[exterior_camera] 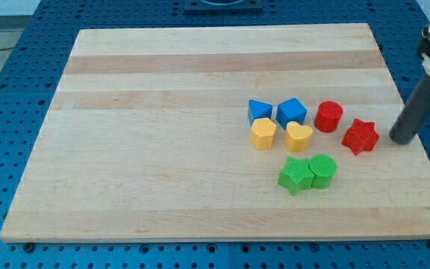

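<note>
The board (200, 112) is pale wood, matt, with lengthwise grain and darker strips. Around it the worktop (21, 67) is blue, perforated, likely metal. The red star (360, 135) and green blocks (307, 172) look like plastic with fine ribbed faces. The rod (415, 112) is dark and matt.

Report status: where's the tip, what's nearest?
My tip on the board's right side, just right of the red star, small gap. Red cylinder further left. Nothing between tip and star.
</note>
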